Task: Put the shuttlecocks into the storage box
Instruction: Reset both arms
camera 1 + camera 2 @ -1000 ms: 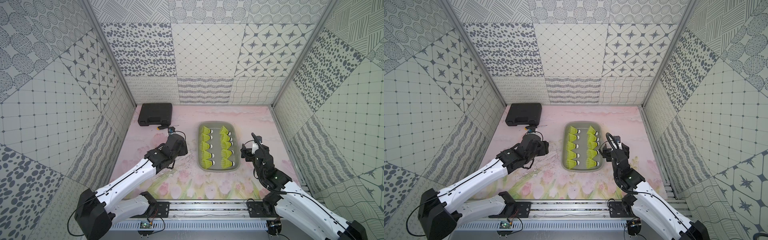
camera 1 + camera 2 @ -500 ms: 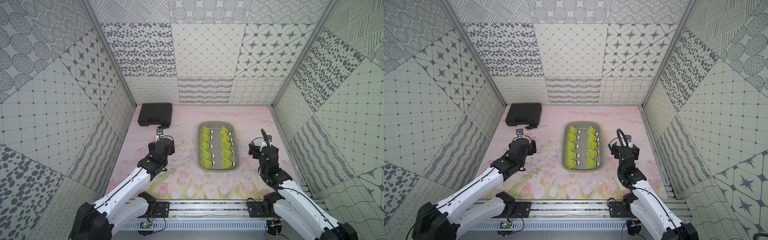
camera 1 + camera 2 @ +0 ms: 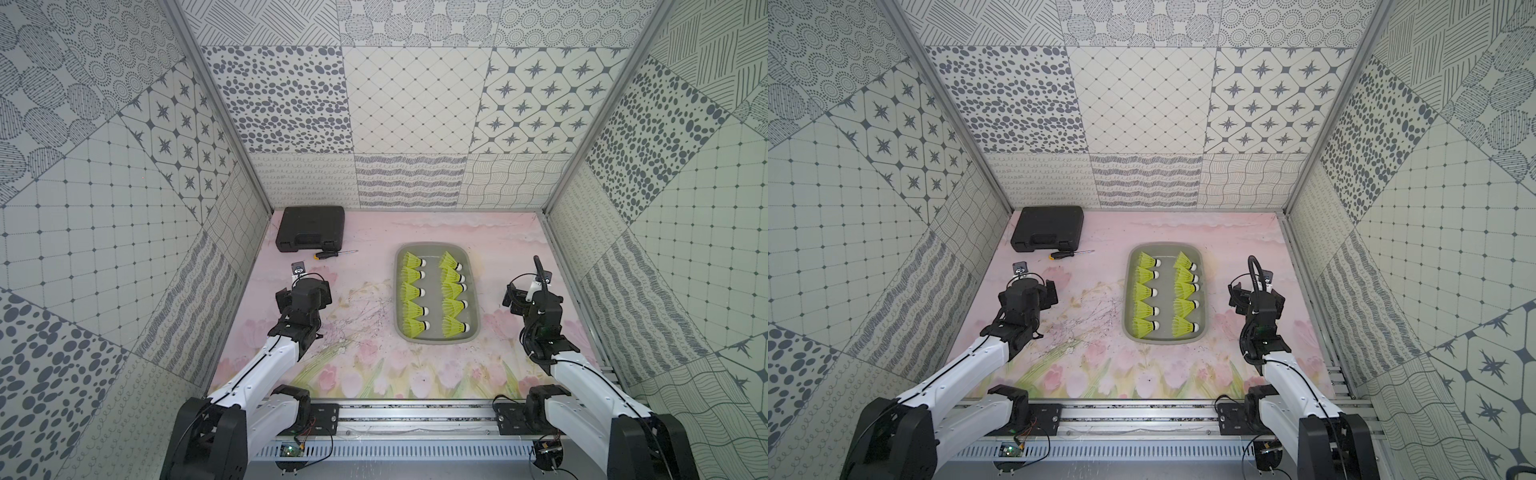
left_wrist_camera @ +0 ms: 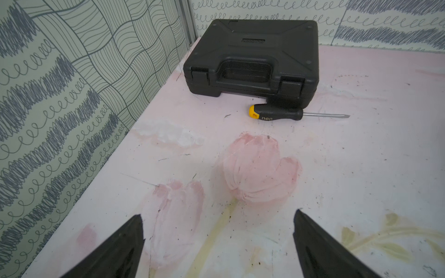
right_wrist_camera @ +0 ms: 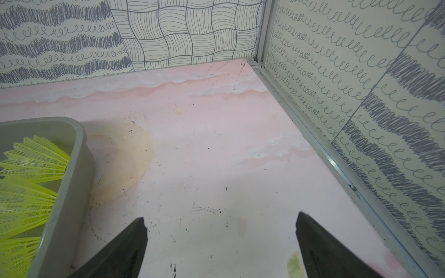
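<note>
The left claw (image 4: 218, 214) is seen spread wide in its wrist view, with only bare tabletop (image 3: 365, 257) between its black pointed fingers. The right claw (image 5: 220, 216) is spread wide in the same way and nothing is held in it. It is placed just beside the storage box (image 3: 437, 340), and the left claw is well apart from the box, on the other side.

The shuttlecocks (image 3: 409, 291) are all found inside the storage box. Ten are counted in both top views, laid on their sides in two rows of five, with the corks turned toward the right arm's side. In the right row a few skirts are pressed against each other. No shuttlecock is seen on the tabletop outside the box, so the task is judged to be finished, and nothing seems to be left to pick.

The skirts are made of a neon yellow-green plastic net, shaped as open cones, and each is closed by a white rounded cork with a dark band. The box is of smooth grey plastic, shallow, with rounded corners and low flared walls. The tabletop is printed with pale pink tulips and is marked by dark scratches and specks. Near the far left corner a black hard case (image 4: 252, 60) with a moulded handle is set, and a screwdriver (image 4: 277, 114) with a metal shaft lies just in front of it.
</note>
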